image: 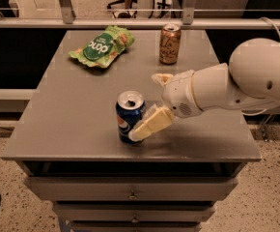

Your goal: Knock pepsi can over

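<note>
The pepsi can [128, 117] is dark blue with a silver top and stands upright near the front middle of the grey table [67, 115]. My gripper [146, 105] comes in from the right on a white arm and is open. Its near cream finger [151, 124] lies low against the can's right front side. Its far finger [161, 78] points away behind the can. Nothing is held between them.
A copper-gold can [170, 43] stands upright at the back of the table. A green snack bag [102, 46] lies at the back left. The table has drawers below its front edge. A railing runs behind it.
</note>
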You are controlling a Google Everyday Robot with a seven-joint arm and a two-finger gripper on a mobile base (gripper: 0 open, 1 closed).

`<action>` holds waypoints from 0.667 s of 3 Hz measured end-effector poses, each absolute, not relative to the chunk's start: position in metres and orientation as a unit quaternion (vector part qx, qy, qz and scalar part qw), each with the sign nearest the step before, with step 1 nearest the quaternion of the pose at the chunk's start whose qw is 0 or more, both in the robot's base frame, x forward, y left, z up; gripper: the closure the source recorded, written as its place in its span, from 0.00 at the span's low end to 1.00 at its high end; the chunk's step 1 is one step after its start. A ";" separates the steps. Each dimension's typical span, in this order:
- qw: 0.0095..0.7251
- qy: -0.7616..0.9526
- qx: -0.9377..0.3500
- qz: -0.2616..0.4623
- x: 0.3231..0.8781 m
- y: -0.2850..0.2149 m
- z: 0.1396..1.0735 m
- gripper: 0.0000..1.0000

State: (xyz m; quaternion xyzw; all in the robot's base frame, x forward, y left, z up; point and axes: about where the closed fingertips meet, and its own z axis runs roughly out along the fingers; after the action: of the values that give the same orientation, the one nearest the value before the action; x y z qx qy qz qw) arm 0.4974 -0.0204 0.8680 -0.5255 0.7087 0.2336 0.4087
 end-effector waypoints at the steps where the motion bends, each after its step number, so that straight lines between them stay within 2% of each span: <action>1: 0.433 0.698 -0.515 0.247 0.521 0.003 0.874 0.00; 2: 0.459 0.678 -0.512 0.261 0.564 0.047 0.894 0.00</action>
State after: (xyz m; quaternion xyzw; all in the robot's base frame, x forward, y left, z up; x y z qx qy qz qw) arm 0.5643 0.0475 0.8938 -0.5116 0.6778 0.2610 0.4591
